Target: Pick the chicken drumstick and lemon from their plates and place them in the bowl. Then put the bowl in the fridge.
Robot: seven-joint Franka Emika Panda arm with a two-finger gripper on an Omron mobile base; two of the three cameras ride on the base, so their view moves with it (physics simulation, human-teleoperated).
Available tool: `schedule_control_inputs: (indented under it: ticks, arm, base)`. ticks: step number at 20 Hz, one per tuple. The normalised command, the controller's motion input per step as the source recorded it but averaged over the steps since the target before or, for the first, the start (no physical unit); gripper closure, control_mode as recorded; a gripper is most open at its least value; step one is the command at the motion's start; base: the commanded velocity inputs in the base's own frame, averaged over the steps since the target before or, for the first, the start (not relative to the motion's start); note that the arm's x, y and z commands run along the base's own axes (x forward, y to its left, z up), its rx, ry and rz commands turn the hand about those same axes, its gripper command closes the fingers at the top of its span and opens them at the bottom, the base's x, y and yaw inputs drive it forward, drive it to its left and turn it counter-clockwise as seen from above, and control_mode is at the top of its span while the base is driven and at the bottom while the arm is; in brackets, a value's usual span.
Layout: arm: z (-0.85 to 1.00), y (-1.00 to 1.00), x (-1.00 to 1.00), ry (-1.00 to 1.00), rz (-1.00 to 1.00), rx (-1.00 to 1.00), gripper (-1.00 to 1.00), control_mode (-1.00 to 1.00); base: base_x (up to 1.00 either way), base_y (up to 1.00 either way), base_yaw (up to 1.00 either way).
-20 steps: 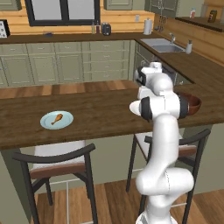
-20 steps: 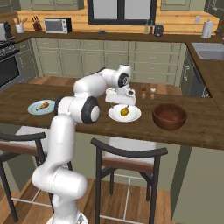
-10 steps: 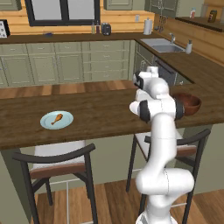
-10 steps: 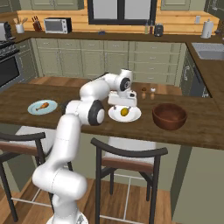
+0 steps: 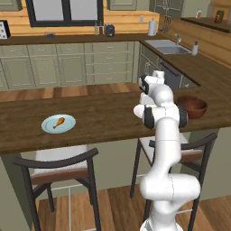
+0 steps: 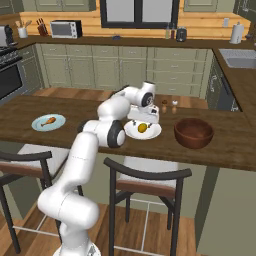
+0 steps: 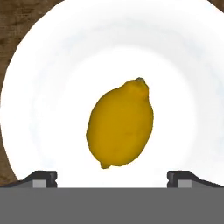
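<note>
The end effector (image 6: 143,118) hangs over the lemon (image 6: 142,128) on the white plate (image 6: 152,133).

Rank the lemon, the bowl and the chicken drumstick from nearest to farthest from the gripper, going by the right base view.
1. The lemon, on the white plate directly under the gripper.
2. The bowl, further along the counter toward the sink side.
3. The chicken drumstick, on the light blue plate at the counter's opposite end, toward the stove side.

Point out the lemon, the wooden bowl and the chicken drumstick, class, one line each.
lemon (image 7: 120,123), hand view, middle of its yellow skin.
bowl (image 6: 194,136), right base view, front of its outer wall.
chicken drumstick (image 5: 58,122), left base view, its thick meaty end.
</note>
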Motion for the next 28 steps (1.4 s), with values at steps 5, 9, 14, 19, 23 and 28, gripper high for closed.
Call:
schedule_control_inputs:
  ticks: [5,9,14,19,23,28]
  arm:
    - [-0.37,0.48,-0.96,-0.58,-0.23,-0.14,-1.00,-1.00]
    - [-0.22,0.55,-1.00,-0.42,-0.28,-0.19,-1.00,-1.00]
    - [0.05,0.04,-0.73,-0.08,-0.26,-0.03,-1.00,-1.00]
    - [0.03,-0.01,0.09,-0.06,-0.07,-0.02,-1.00,-1.00]
    - [0.11,-0.24,0.43,0.00,0.00,0.00,-1.00,-1.00]
    - [0.00,-0.23,0.66,0.00,0.02,0.00,-1.00,-1.00]
  base:
    - [0.00,0.00,0.00]
    - [0.00,0.00,0.00]
    - [0.00,0.00,0.00]
    - [0.00,0.00,0.00]
    - [0.00,0.00,0.00]
    - [0.00,0.00,0.00]
